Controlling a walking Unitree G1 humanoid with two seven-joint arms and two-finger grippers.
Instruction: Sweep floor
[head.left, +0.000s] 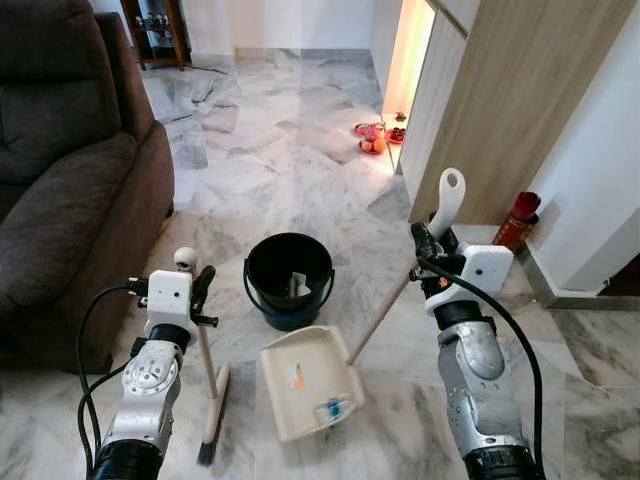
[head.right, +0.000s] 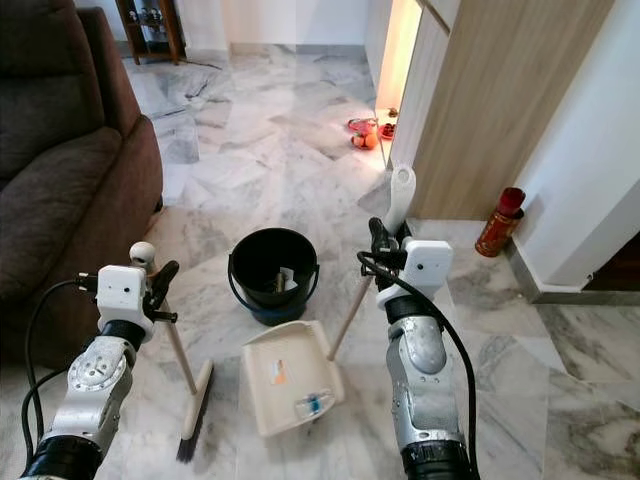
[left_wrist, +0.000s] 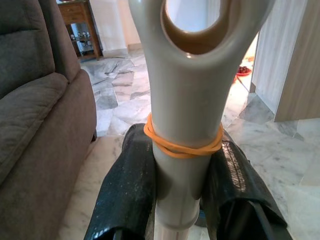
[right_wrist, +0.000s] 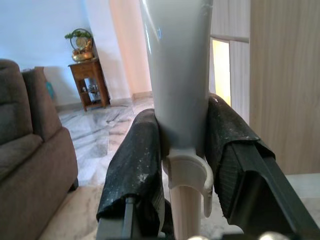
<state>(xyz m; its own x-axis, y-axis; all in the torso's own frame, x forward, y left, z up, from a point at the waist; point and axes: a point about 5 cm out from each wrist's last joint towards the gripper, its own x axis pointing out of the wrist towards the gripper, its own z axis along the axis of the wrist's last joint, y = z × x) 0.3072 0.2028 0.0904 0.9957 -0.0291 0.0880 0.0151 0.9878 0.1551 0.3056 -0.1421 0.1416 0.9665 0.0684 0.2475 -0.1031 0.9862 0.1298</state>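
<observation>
My left gripper (head.left: 197, 290) is shut on the broom handle (left_wrist: 182, 125), which has an orange rubber band around it. The broom head (head.left: 212, 410) rests on the marble floor at the lower left. A cream dustpan (head.left: 305, 385) lies flat in front of me with a blue-white scrap (head.left: 333, 408) and an orange bit (head.left: 297, 377) on it. Its long handle (head.left: 378, 320) rises to the right, where my right gripper (head.left: 428, 245) is shut on the white grip (right_wrist: 177, 90). A black bucket (head.left: 289, 278) with litter inside stands just beyond the dustpan.
A brown sofa (head.left: 70, 170) fills the left side. Wooden cabinet panels (head.left: 500, 100) and a white wall stand on the right, with a red bottle (head.left: 516, 222) at their foot. Small red items (head.left: 372, 137) lie by the lit gap. Marble floor stretches ahead.
</observation>
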